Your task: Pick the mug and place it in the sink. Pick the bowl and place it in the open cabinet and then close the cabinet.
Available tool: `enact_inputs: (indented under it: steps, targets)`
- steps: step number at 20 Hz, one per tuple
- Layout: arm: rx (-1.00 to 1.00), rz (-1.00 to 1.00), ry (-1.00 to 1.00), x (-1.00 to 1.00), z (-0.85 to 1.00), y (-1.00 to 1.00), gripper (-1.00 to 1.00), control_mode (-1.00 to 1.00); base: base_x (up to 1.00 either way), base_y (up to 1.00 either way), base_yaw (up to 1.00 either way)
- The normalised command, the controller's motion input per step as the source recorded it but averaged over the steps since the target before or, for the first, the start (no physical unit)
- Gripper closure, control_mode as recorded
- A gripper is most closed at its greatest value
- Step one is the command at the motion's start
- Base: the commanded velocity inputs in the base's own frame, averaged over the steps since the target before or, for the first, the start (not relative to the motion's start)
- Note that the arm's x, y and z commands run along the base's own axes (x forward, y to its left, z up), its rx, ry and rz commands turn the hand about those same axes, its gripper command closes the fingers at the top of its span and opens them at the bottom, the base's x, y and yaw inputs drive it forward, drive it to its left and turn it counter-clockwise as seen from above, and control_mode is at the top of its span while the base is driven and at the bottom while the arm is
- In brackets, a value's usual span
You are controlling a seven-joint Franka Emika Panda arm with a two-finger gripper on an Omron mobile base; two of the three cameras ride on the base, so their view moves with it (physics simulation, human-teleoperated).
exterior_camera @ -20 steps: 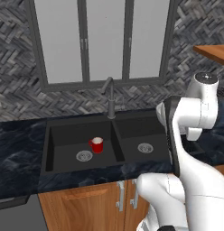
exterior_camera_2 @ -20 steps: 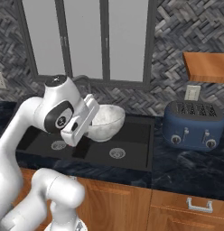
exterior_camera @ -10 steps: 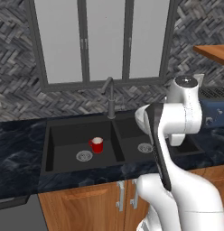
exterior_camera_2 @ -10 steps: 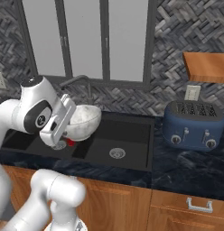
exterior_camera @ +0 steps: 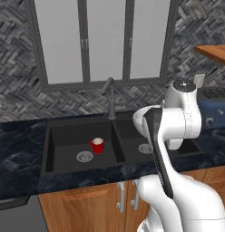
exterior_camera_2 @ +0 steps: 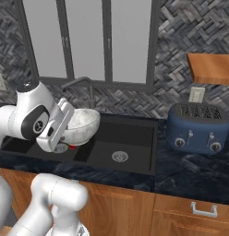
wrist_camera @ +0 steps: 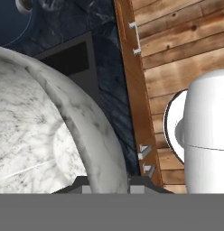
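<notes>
The grey-white speckled bowl (exterior_camera_2: 82,126) hangs in the air over the black sink (exterior_camera_2: 135,133), its opening facing up. My gripper (exterior_camera_2: 68,133) is shut on its rim. In the hand view the bowl's rim (wrist_camera: 82,131) runs down between my fingertips, where my gripper (wrist_camera: 109,182) clamps it. From the left base view, a part of the bowl (exterior_camera: 139,120) shows beside my arm. The red mug (exterior_camera: 97,145) stands upright in the left basin of the sink (exterior_camera: 64,136), near a round drain. A brown corner of the cabinet (exterior_camera_2: 210,67) juts in at the upper right.
A dark gooseneck faucet (exterior_camera: 110,97) rises behind the sink's middle. A blue toaster (exterior_camera_2: 198,127) stands on the dark counter to the right. Wooden drawer fronts with silver handles (wrist_camera: 136,38) run below the counter. Windows fill the back wall.
My arm has swung to the left with the bowl in the gripper, from over the right basin toward the sink's left side. The mug has not moved.
</notes>
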Motion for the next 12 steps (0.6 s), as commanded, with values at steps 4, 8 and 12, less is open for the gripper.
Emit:
enact_inputs:
  steps: [4, 8, 12]
  targets:
    - [0.00, 0.00, 0.00, 0.00, 0.00, 0.00, 1.00, -1.00, 0.00, 0.00, 0.00]
    - [0.00, 0.00, 0.00, 0.00, 0.00, 0.00, 1.00, 1.00, 0.00, 0.00, -0.30]
    - [0.00, 0.00, 0.00, 0.00, 0.00, 0.00, 1.00, 1.00, -0.03, 0.00, -0.68]
